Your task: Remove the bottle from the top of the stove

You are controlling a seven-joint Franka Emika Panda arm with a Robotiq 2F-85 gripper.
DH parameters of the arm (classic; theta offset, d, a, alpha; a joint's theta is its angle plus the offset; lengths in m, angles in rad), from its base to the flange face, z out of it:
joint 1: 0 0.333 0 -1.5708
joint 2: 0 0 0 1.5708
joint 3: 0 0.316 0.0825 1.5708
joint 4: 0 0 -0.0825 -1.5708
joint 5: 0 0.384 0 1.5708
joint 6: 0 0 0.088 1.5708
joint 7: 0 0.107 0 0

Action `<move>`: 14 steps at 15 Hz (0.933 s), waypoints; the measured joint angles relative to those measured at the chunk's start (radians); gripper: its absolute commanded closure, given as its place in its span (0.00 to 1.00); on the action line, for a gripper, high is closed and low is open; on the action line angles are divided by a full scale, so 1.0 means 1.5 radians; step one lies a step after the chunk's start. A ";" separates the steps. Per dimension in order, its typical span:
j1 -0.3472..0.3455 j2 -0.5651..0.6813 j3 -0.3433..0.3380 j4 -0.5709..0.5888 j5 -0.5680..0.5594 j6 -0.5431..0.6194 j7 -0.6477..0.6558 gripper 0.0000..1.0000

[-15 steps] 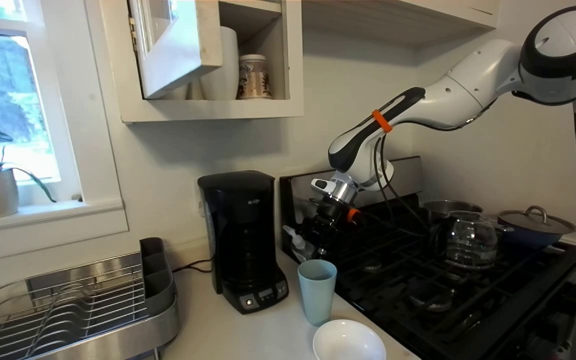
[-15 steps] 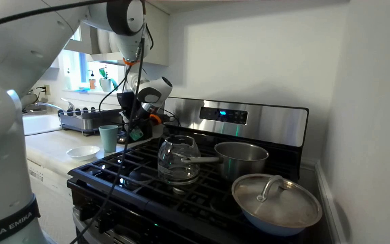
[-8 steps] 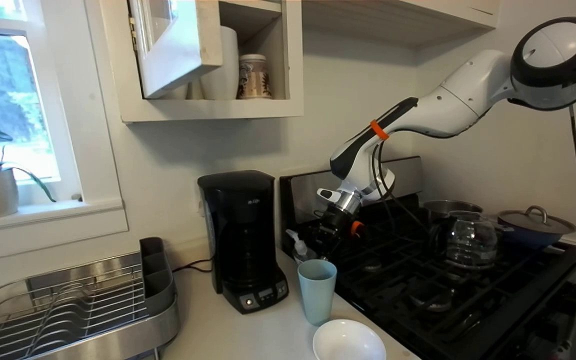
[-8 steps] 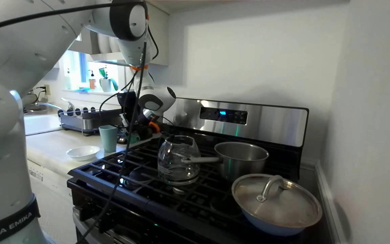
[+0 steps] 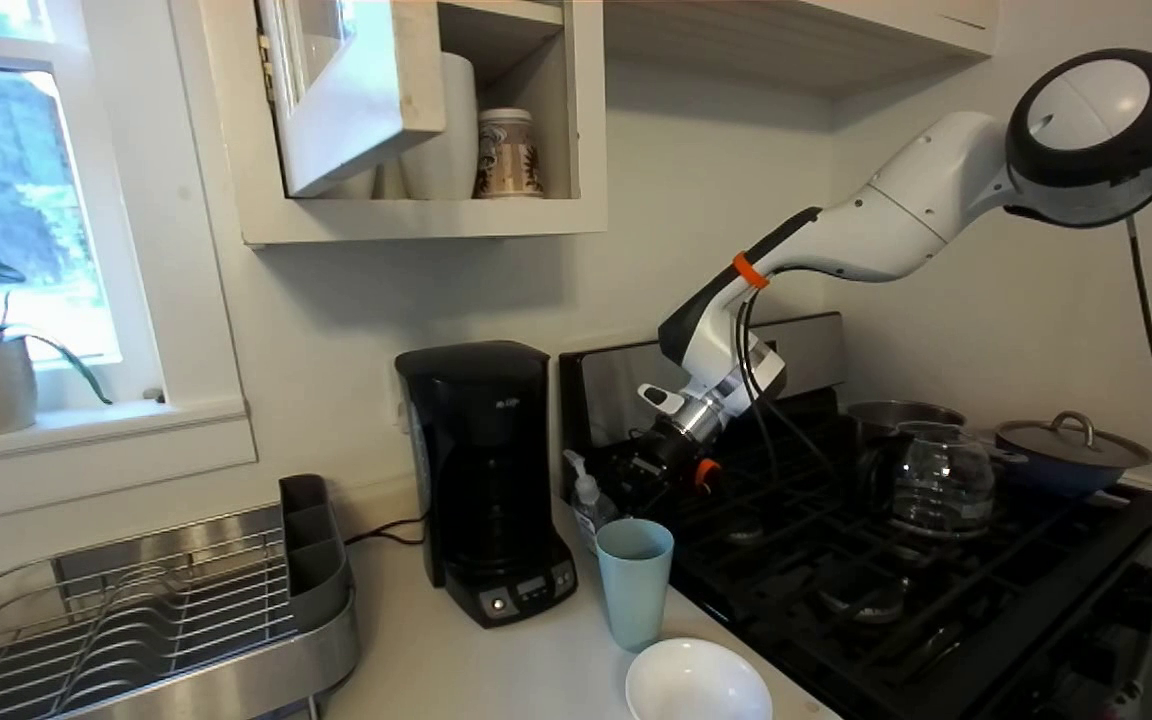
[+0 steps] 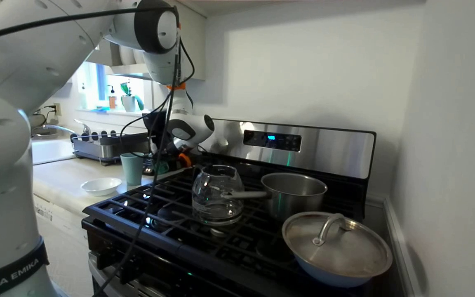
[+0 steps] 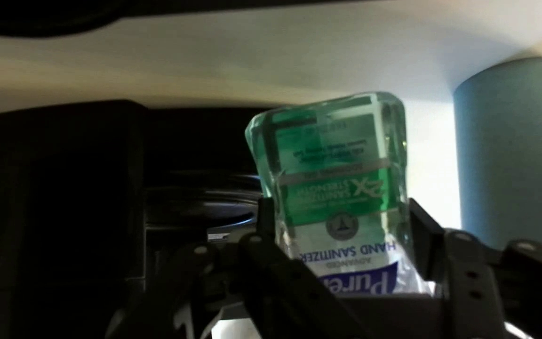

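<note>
Had the sanitizer bottle [image 7: 334, 183] pinched! Squeezed it on both sides, there in the wrist view, between the black fingers [image 7: 425, 233] of the gripper [image 7: 344, 226]. Saw a green label [image 7: 311, 212], print upside down. Held it leaning a little in an exterior view, pump [image 5: 586, 487] at the top, just behind the light blue cup [image 5: 634, 590], near the coffee maker [image 5: 476, 460], by the edge of the stove [image 5: 816, 600]. Couldn't tell contact from a gap between base and the counter [image 5: 496, 670].
</note>
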 measured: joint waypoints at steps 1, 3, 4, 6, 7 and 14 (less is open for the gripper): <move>0.006 0.000 -0.008 0.001 0.019 -0.001 -0.013 0.60; 0.019 0.000 -0.027 0.002 0.053 -0.009 -0.036 0.60; 0.026 0.000 -0.035 0.002 0.068 -0.009 -0.046 0.60; 0.040 0.000 -0.051 0.002 0.104 -0.014 -0.070 0.35; 0.047 0.000 -0.059 0.003 0.112 -0.019 -0.078 0.35; 0.061 0.000 -0.073 0.006 0.123 -0.028 -0.086 0.35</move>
